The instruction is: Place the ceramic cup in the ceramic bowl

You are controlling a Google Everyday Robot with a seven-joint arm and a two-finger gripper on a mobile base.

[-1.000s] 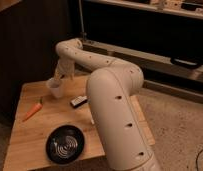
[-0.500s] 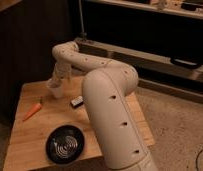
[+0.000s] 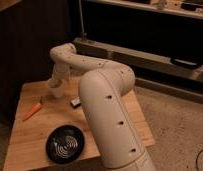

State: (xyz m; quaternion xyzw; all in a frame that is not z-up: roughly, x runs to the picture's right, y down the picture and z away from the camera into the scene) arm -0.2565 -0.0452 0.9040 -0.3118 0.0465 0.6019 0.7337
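gripper: the gripper [image 3: 57,84] is hanging at the far left part of the table, right over the ceramic cup, pointing down at it
grip state: partly spread; I cannot tell if it is touching the cup
ceramic cup: the ceramic cup [image 3: 56,92] is sitting directly under the gripper, near the table's far-left corner; small, plain white, narrowing a little toward the base; upright as far as it is showing; handle is not making itself out from this angle; cannot tell whether it is resting on the wood or hanging just off it
ceramic bowl: the ceramic bowl [image 3: 66,144] is lying near the front edge of the table, well apart from the cup; wide, shallow, round, black, with pale ring lines inside catching the light; nothing is lying in it
arm: the white arm [image 3: 102,100] is rising from bottom centre, bending over the table's right half and reaching back left to the cup
table: the wooden table [image 3: 35,142] is carrying everything, light slatted top
carrot: an orange carrot [image 3: 33,111] is lying on the left side, between cup and bowl, slanting toward the left edge
small item: a small dark-and-white object [image 3: 75,102] is lying just beside the arm, right of the cup; too small to name
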